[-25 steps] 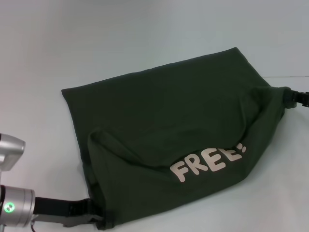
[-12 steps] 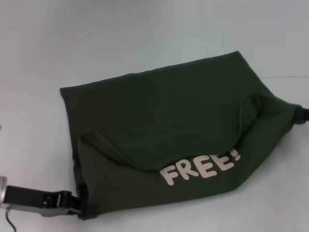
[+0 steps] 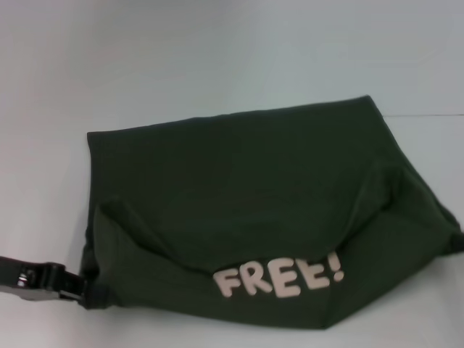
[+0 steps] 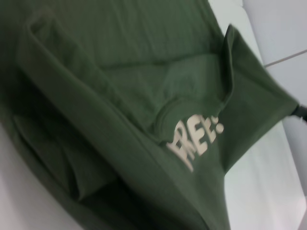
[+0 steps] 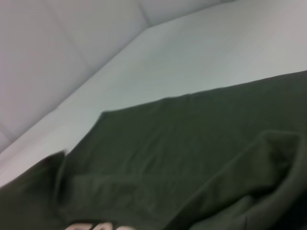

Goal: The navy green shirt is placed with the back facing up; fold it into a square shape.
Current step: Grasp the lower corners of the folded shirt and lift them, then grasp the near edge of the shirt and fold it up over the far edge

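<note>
The navy green shirt [image 3: 239, 174] lies spread on the white table. Its near edge is lifted and turned over, showing cream "FREE!" lettering [image 3: 279, 277]. My left gripper [image 3: 81, 288] is at the lower left, shut on the shirt's near left corner. The near right corner is drawn taut to a point at the frame's right edge, where my right gripper [image 3: 459, 243] barely shows, shut on it. The left wrist view shows the folded layers of the shirt [image 4: 120, 72], the lettering [image 4: 196, 141] and the right gripper [image 4: 300, 111] far off. The shirt [image 5: 192, 143] fills the lower part of the right wrist view.
The white table [image 3: 217, 51] extends beyond the shirt on the far side and the left. A seam in the table [image 3: 428, 114] runs at the right, behind the shirt's far corner.
My left gripper has drawn its end of the lifted edge up and leftward, my right gripper its end toward the near side. The lettering has shifted nearer and left, and both arms have slid further out of frame.
</note>
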Motion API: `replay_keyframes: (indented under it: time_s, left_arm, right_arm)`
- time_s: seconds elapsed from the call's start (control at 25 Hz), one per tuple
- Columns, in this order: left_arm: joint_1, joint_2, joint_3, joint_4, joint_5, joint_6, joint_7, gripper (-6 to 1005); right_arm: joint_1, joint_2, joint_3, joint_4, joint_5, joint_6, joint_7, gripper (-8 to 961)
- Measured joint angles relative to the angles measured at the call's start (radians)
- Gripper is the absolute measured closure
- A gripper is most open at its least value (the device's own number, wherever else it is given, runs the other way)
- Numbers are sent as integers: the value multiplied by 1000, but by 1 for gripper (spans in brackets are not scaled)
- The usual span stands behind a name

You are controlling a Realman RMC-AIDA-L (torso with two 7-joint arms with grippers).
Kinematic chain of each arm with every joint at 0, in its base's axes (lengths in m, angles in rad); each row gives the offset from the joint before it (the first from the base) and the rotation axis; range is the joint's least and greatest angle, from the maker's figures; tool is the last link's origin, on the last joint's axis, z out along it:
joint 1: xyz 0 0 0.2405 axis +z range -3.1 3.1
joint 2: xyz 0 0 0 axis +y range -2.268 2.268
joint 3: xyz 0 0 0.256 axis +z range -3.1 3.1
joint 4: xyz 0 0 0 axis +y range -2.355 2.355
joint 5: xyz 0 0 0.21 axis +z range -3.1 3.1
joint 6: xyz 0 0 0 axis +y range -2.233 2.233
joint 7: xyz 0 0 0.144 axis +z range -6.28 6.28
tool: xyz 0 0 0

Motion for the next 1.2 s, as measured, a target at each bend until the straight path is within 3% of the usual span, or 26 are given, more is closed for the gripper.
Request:
replay_keyframes:
  time_s: [0.16,0.48,0.64,0.96,1.2]
  left_arm:
    - [-7,19,-18,23,3,41,1,969]
    - [-26,35,-20,62,42,90,1,970]
    - [-40,50,-59,68,38,101,8,970]
    - [-79,67,-205,49,-17,43,-4,969]
    - [-105,73,-222,-7,-113,-90,-17,969]
  right_arm:
    - [-37,-2,1,-4,-24,-89,-65,922]
    - [-73,2,5,-4,-102,-210,-141,922]
    - [-70,7,57,0,-99,-222,-161,922]
    - [23,12,242,5,-97,-222,-107,922]
    - [134,5,312,8,-85,-122,19,922]
